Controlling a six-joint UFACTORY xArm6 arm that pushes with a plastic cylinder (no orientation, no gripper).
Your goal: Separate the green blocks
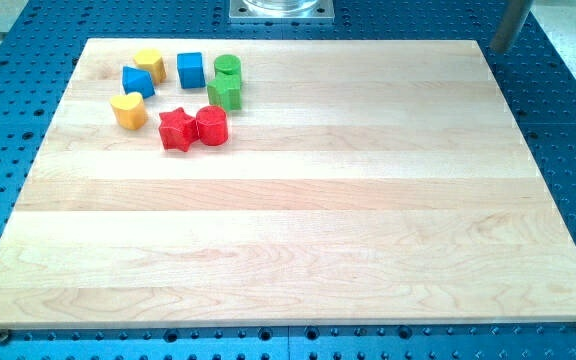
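Two green blocks sit at the board's upper left, touching: a green cylinder (228, 68) and, just below it, a green star-like block (225, 93). My rod enters at the view's top right, and my tip (496, 49) is beyond the board's top right corner, far to the right of all the blocks.
Around the green pair are a blue cube (190, 69), a blue wedge-like block (138, 81), a yellow block (149, 63), a yellow heart-like block (128, 110), a red star (176, 129) and a red cylinder (211, 125). The wooden board (318, 240) lies on a blue perforated table (568, 120).
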